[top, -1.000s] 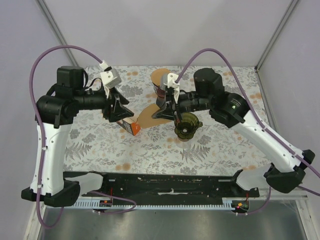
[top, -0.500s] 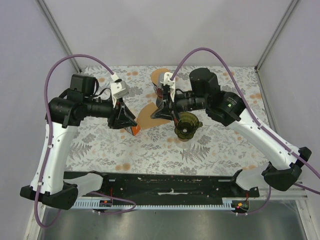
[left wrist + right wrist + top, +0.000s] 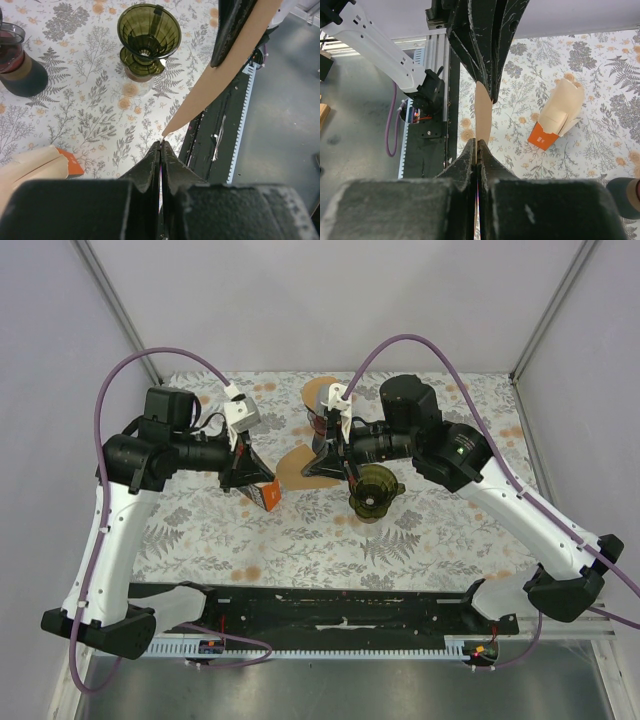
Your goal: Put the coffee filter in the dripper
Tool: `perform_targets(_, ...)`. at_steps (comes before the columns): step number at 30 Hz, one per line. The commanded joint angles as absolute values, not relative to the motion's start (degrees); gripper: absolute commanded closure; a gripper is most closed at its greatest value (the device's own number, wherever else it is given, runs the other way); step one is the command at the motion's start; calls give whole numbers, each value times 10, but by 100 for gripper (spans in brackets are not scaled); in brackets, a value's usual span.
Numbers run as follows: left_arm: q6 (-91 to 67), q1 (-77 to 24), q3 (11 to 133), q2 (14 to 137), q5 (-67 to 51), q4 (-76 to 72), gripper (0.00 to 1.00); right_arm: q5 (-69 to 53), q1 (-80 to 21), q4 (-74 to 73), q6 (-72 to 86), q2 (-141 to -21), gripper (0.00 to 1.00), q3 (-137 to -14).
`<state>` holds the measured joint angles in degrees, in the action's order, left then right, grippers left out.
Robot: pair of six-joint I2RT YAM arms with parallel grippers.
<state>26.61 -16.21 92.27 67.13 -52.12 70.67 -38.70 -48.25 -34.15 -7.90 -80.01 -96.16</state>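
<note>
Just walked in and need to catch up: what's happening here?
The right arm holds one brown coffee filter in the air: the left gripper is shut close to its tip, the right gripper on the opposite edge. The green dripper stands empty on the table, so the filter is not in it yet. An opened filter box lies nearby.

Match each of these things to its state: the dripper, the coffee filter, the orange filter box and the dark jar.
Things:
1. dripper
2. coffee filter
3. orange filter box
4. dark jar

States:
A. lying down, filters sticking out
B. pinched by the right gripper, off the table
C. upright and empty
D. farthest of the four from the arm bases

Pairs: 1-C, 2-B, 3-A, 4-D
</note>
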Motion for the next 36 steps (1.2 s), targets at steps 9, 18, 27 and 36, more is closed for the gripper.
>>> perform_targets(9, 223, -163, 927, 672, -542, 664, 86, -397, -483, -330, -78, -795, 100, -984)
perform_targets(18, 229, -167, 912, 669, -580, 664, 88, -392, -483, -326, -79, -802, 100, -989)
perform_targets(27, 233, -168, 994, 673, -550, 700, 42, -261, -483, -316, -91, -783, 100, -977)
perform_targets(36, 37, -166, 1086, 701, -368, 595, 19, 40, -544, 39, -327, -664, 100, -766)
